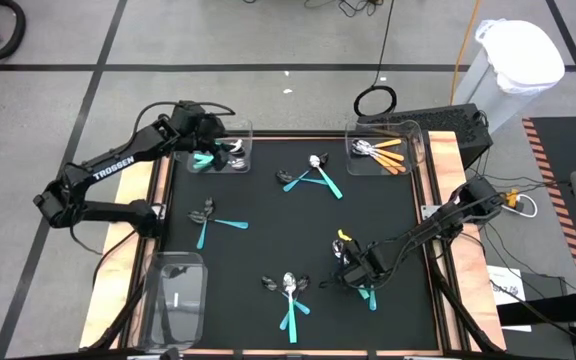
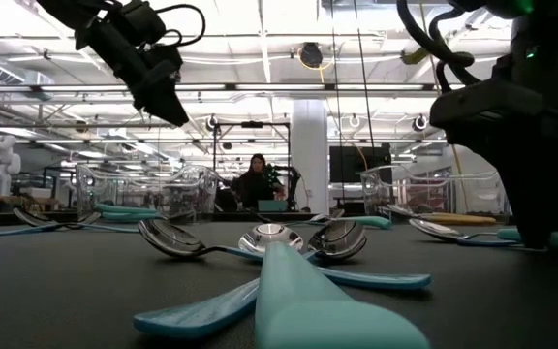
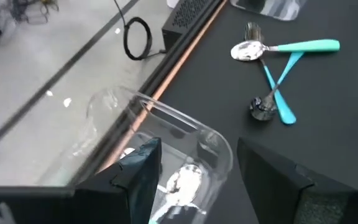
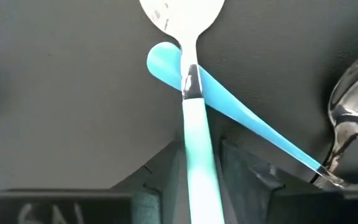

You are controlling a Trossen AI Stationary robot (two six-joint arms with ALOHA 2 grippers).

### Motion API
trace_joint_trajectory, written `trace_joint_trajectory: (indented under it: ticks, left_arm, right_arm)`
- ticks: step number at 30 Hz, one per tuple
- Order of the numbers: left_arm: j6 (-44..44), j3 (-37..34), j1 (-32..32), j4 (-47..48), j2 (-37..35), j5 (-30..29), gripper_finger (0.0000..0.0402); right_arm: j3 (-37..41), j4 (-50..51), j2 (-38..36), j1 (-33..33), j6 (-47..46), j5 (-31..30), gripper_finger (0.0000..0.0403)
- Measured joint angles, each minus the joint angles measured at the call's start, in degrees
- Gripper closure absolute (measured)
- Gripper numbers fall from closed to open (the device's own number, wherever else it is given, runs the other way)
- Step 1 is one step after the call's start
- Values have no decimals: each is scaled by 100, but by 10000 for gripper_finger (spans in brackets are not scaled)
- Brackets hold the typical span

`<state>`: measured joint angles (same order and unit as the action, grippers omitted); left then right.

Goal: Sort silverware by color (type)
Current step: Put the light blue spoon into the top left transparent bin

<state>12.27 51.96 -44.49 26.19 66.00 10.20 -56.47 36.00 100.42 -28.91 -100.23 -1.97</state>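
Teal-handled silverware lies in small heaps on the black mat: one far centre (image 1: 313, 177), one left (image 1: 208, 222), one near centre (image 1: 288, 290). My right gripper (image 1: 353, 272) points down over a fourth heap (image 1: 368, 294). Its fingers stand narrowly apart on either side of a teal spoon's handle (image 4: 194, 134). That spoon lies across another teal handle (image 4: 235, 115). My left gripper (image 3: 197, 168) hangs open and holds nothing above the far-left clear bin (image 1: 230, 158), which holds teal pieces. The far-right bin (image 1: 383, 152) holds orange-handled pieces. My right gripper comes from above, pointing down, with its fingers (image 4: 241, 168) astride the teal spoon's handle (image 4: 197, 165), lying across it a little behind the neck. A thin gap seems to remain on each side. I cannot tell whether the pads touch. The spoon lies flat on the mat.
A third clear bin (image 1: 178, 295) stands on the black mat at the near left. A shiny head (image 4: 353, 106) lies close beside the right gripper. Wooden edging (image 1: 433, 200) frames the mat. In the low view a teal spoon (image 2: 308, 301) lies right in front of the camera.
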Motion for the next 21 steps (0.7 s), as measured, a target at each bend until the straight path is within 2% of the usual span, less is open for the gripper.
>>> trace_joint_trajectory:
  ticks: [5, 9, 12, 16, 21]
  left_arm:
    - [-835, -2, 0, 75, -19, 205, 187]
    - [-1052, -2, 44, 73, -28, 1024, 187]
    - [-1294, -2, 131, 51, -31, 1614, 187]
    - [-1652, -2, 321, -204, -28, 2228, 187]
    - [-1942, -4, 718, -653, -28, 2373, 187]
  right_arm:
    - [-128, 89, 7, 7, 67, -25, 355]
    - [-384, 41, 13, 2, 70, -311, 358]
    - [-570, -114, 24, 30, 33, -791, 358]
    - [-808, -134, -57, 146, 16, -1766, 352]
    - [-1127, -165, -67, 412, 395, -3051, 348]
